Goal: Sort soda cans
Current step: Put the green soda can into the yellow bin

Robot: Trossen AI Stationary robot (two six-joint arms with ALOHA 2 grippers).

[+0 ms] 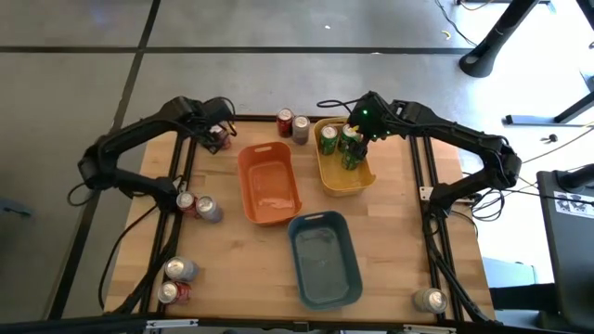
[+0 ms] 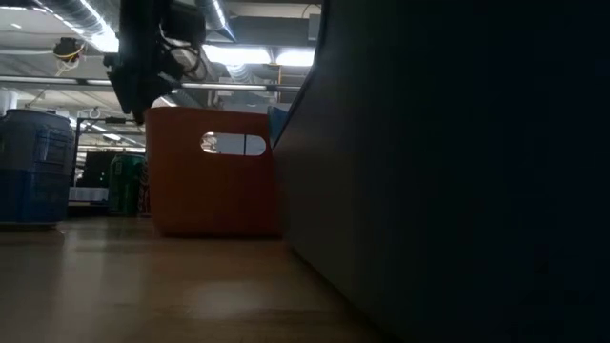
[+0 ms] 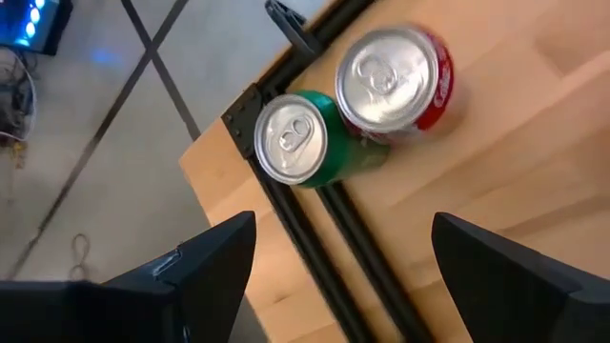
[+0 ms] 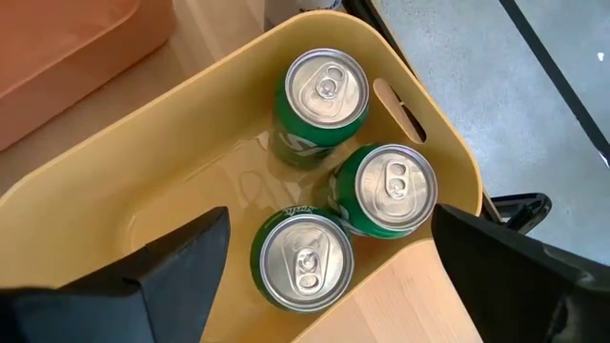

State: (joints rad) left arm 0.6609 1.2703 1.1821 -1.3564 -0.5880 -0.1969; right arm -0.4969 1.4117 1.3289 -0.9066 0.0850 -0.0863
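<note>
Left gripper (image 3: 338,286) is held spread and empty above a green can (image 3: 303,141) touching a red can (image 3: 400,78) by the table edge; either could be toppled. Farther off, right gripper (image 4: 329,276), spread, empty, is poised over three green cans in the yellow bin (image 4: 86,205).

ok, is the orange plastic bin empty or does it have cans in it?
Empty. From above, the orange plastic bin shows only bare floor; three green metal soda cans stand upright in the yellow plastic bin, under the open right gripper.
</note>
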